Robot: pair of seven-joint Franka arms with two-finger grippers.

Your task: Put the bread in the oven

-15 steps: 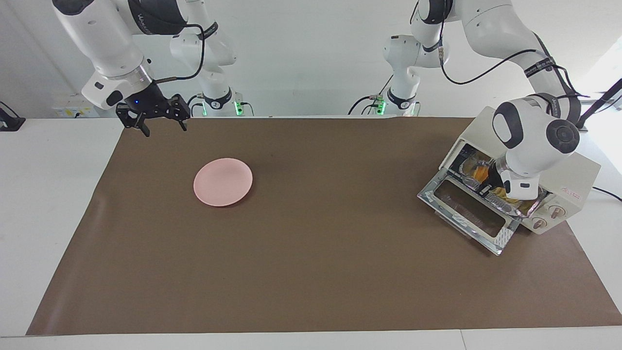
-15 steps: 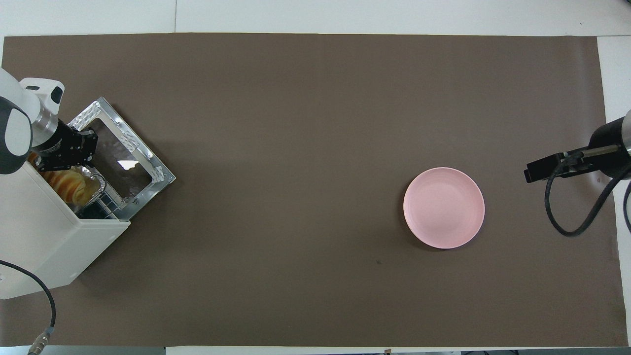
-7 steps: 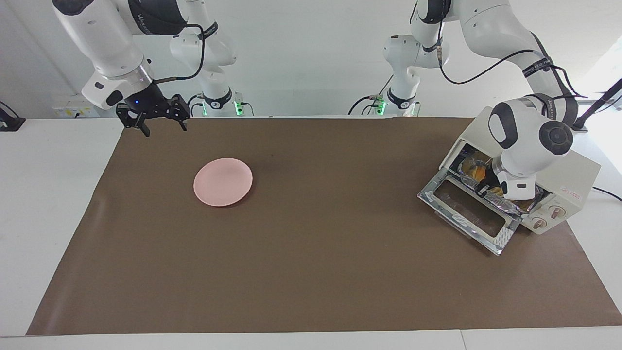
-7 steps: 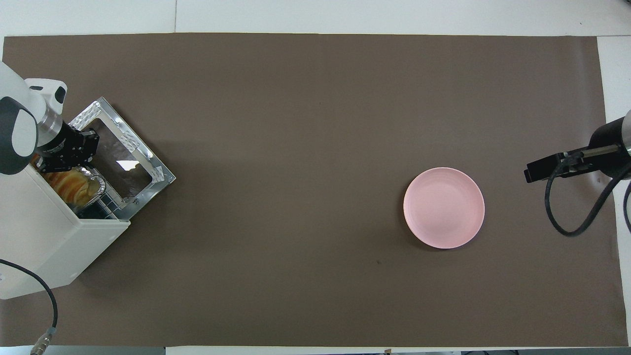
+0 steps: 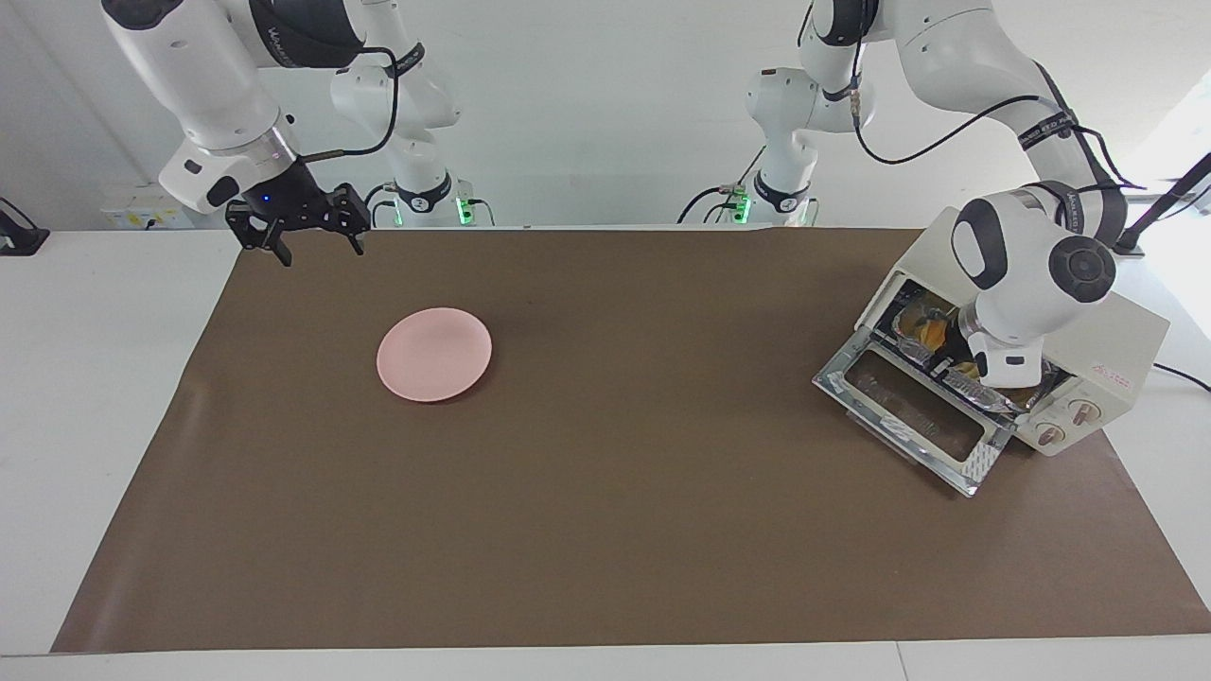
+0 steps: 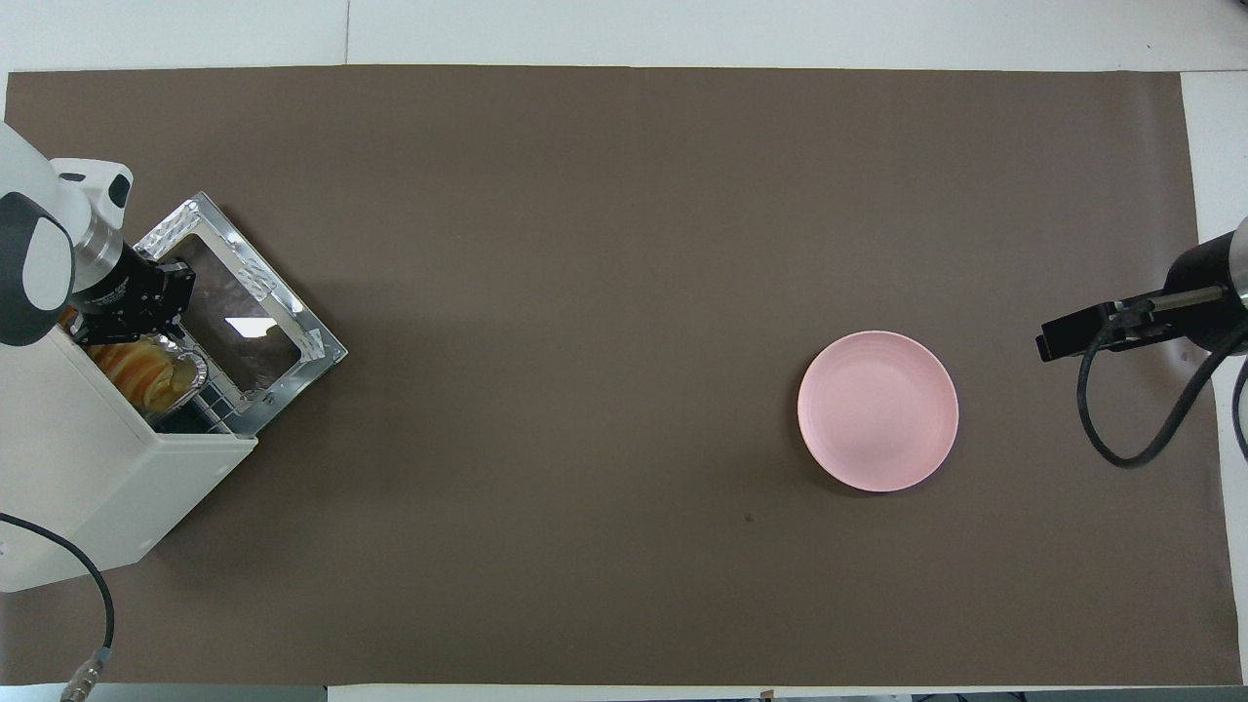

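The cream-white oven (image 5: pixel 1126 331) stands at the left arm's end of the table with its glass door (image 5: pixel 908 416) dropped open. The golden-orange bread (image 5: pixel 932 331) lies inside on a crinkled foil tray (image 5: pixel 984 392). My left gripper (image 5: pixel 954 367) is at the oven's mouth, just over the tray and bread. In the overhead view the left gripper (image 6: pixel 112 327) sits over the opening of the oven (image 6: pixel 78 468), beside the bread (image 6: pixel 141 363). My right gripper (image 5: pixel 312 246) is open and empty, waiting in the air over the mat's edge at the right arm's end.
A round pink plate (image 5: pixel 434 354) lies empty on the brown mat toward the right arm's end; it also shows in the overhead view (image 6: pixel 877 410). The open oven door (image 6: pixel 244 322) juts out over the mat. A black cable runs off the oven.
My left hand has hardly moved at the oven's mouth. The bread and tray stay inside. The right arm has not moved.
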